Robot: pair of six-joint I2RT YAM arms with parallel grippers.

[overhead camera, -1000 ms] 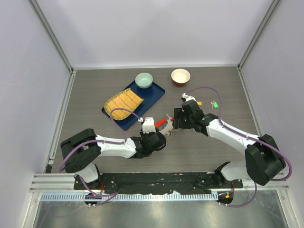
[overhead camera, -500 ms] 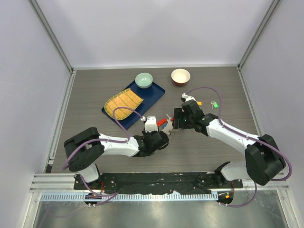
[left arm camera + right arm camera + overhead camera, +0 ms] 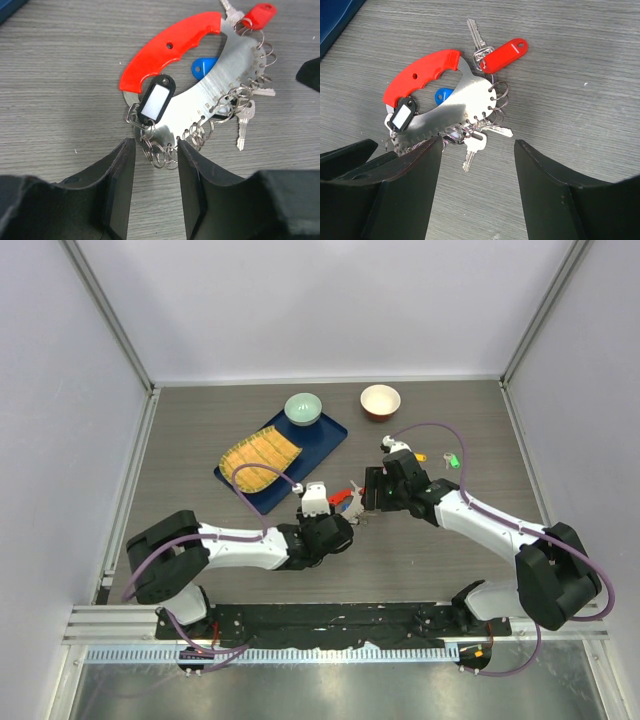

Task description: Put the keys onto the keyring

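Note:
The keyring (image 3: 220,85) (image 3: 346,500) is a silver plate with a red handle (image 3: 420,75), fringed with small rings, and it lies flat on the table between both arms. Red (image 3: 502,52), blue (image 3: 202,67) and black (image 3: 155,100) tags and silver keys hang from it. My left gripper (image 3: 155,150) is open, and the nearest small rings lie loose at its tips. My right gripper (image 3: 477,145) is open wide, with a silver key (image 3: 472,145) on the table between its fingers. A loose yellow key (image 3: 420,456) and a green key (image 3: 453,461) lie behind the right arm.
A blue tray (image 3: 325,435) holding a yellow cloth (image 3: 260,460) and a green bowl (image 3: 303,408) sits at the back left. An orange bowl (image 3: 380,400) stands at the back centre. Grey walls enclose the table.
My left gripper narrowed a little and opened again, and its wrist shifted slightly by the keyring. The right arm and the keyring have stayed put.

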